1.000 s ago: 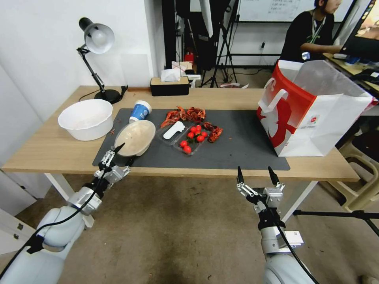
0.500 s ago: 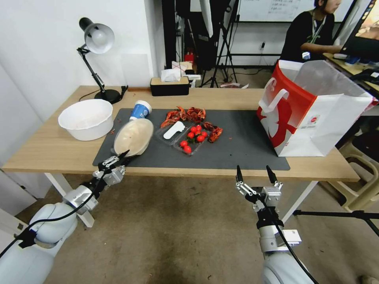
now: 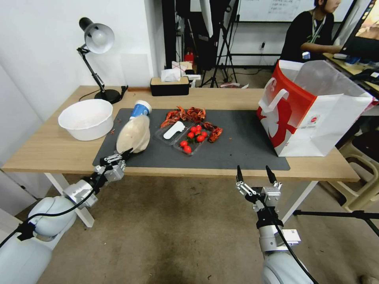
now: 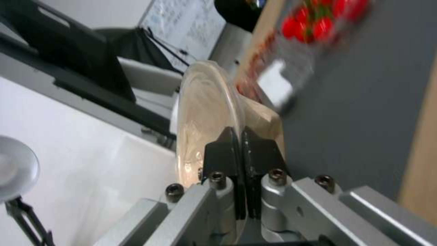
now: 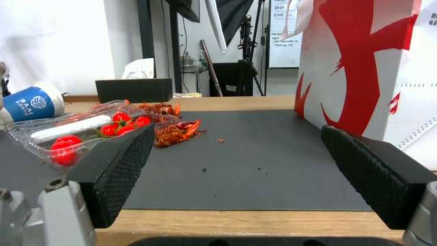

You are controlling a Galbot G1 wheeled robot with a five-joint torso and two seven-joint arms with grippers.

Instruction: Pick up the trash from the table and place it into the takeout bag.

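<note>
Left gripper (image 3: pixel 118 157) clenched on the rim of the beige lidded bowl (image 3: pixel 133 134), tipped steeply at the dark grey mat's (image 3: pixel 244 142) near-left corner; right gripper (image 3: pixel 254 175) released, in front of the table (image 3: pixel 47 152) edge. Advice: level the bowl before carrying. Mat lies bare toward the takeout bag (image 3: pixel 312 114); tomato tray (image 3: pixel 185 138) obstructs mid-route.

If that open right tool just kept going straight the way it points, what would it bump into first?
Probably nothing on the table, judging by the right tool being above its top. Depth is unclear; it might pass over the grey mat.
</note>
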